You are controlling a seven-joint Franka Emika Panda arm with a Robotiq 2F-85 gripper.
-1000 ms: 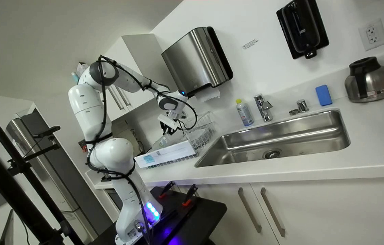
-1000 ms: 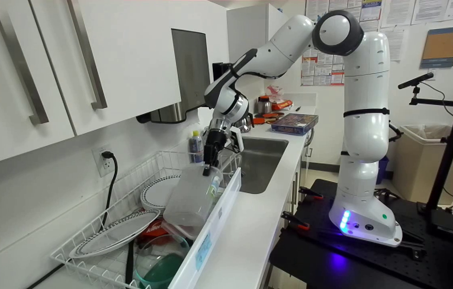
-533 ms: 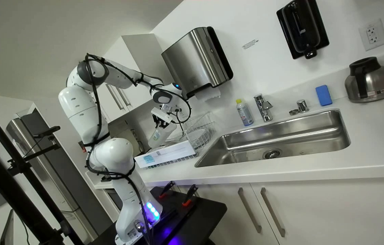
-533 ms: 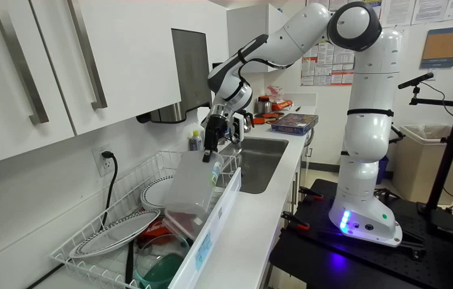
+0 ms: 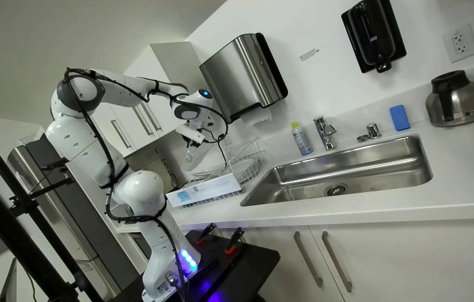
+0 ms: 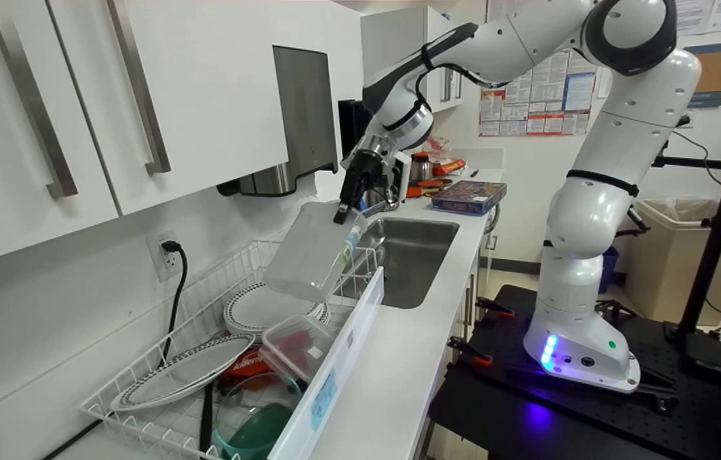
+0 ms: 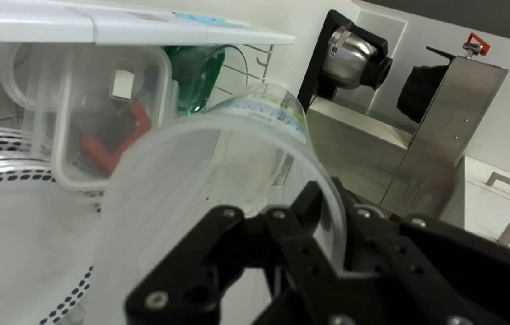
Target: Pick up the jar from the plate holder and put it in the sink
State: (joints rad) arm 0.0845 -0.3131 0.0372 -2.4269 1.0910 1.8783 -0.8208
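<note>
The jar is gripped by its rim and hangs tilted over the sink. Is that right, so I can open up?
Not quite: the jar hangs over the plate holder, not over the sink, as an exterior view shows. The gripper does have it by its rim, and it is tilted.

In an exterior view, the white jointed robot arm (image 6: 629,147) stands at right, bends in the upper right corner and slopes down leftward; its black two-fingered gripper (image 6: 341,213) points lower left near centre. In the wrist view, its fingers (image 7: 310,199) clamp almost together.
</note>
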